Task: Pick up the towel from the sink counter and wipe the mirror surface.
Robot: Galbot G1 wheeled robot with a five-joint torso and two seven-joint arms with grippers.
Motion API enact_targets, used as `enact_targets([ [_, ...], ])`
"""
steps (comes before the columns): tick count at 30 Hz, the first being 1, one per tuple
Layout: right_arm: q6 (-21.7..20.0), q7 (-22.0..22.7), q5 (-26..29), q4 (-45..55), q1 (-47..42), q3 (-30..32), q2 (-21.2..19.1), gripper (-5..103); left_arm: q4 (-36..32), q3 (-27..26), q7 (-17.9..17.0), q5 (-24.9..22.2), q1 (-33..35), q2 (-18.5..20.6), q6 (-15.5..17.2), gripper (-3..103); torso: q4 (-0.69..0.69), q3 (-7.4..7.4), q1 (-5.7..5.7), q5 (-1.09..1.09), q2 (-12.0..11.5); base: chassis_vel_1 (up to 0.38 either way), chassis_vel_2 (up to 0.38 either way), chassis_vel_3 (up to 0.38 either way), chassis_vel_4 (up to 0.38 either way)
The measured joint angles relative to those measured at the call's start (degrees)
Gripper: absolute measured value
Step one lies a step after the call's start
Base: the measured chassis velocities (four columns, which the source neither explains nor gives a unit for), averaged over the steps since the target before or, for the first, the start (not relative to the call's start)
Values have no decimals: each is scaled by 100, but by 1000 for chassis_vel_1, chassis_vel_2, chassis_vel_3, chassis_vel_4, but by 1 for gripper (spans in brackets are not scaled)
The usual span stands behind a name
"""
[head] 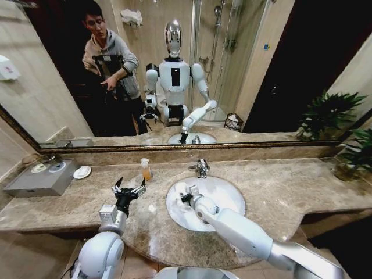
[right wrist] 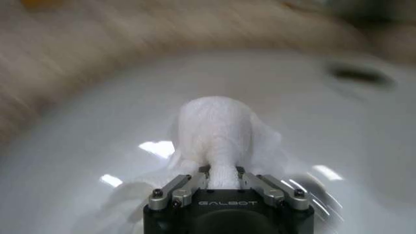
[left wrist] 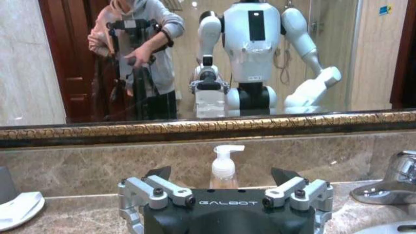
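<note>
The white fluffy towel (right wrist: pixel 217 131) is bunched up and pinched in my right gripper (right wrist: pixel 221 171), which is shut on it just over the white oval basin (head: pixel 224 197). From the head camera the towel (head: pixel 180 189) sits at the tip of my right gripper (head: pixel 186 195), over the basin's left side. My left gripper (head: pixel 129 189) hovers open and holds nothing above the speckled sink counter (head: pixel 285 186), left of the basin. In the left wrist view that gripper (left wrist: pixel 222 175) faces the wide bronze-framed mirror (left wrist: pixel 65 48). The mirror (head: pixel 279 70) spans the wall behind the counter.
A soap pump bottle (head: pixel 145 169) and a chrome tap (head: pixel 200 168) stand at the back of the counter near the mirror. A grey tray (head: pixel 40 177) and a white dish (head: pixel 82 172) sit at the far left. A potted plant (head: pixel 354 151) fills the right end.
</note>
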Motion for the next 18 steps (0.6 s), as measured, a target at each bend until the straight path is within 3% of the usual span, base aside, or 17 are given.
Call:
enact_targets([
  [1,0,0,0,0,0,0,0,14,0,0,0,0,0,0,0,100,0,0,0,0,0,0,0,0,0],
  [5,23,-304,-595,276,-1033,939,-1106,14,0,1,1,0,0,0,0,100,-6,-1,-1,2,1,0,0,0,0],
  [6,23,-304,-595,276,-1033,939,-1106,14,0,1,1,0,0,0,0,100,-6,-1,-1,2,1,0,0,0,0],
  [8,106,-438,-741,537,-1438,1469,-1613,14,0,1,1,0,0,0,0,100,-4,-2,-3,1,2,0,0,0,0],
  [9,106,-438,-741,537,-1438,1469,-1613,14,0,1,1,0,0,0,0,100,-4,-2,-3,1,2,0,0,0,0],
  [11,278,-484,-771,912,-1684,1897,-1951,14,0,1,1,0,0,0,0,100,-10,1,-2,-1,1,0,0,0,0],
  [13,407,-475,-760,1115,-1745,2058,-2001,14,0,1,1,0,0,0,0,100,-10,1,-2,0,1,0,0,0,0],
  [15,755,-548,-810,1659,-1973,2595,-2000,14,0,1,1,0,0,0,0,100,-3,1,-1,-1,1,0,0,0,0],
  [18,1061,-622,-1000,2159,-2274,3129,-1914,14,0,1,1,0,0,0,0,100,-2,0,0,0,0,0,0,0,0],
])
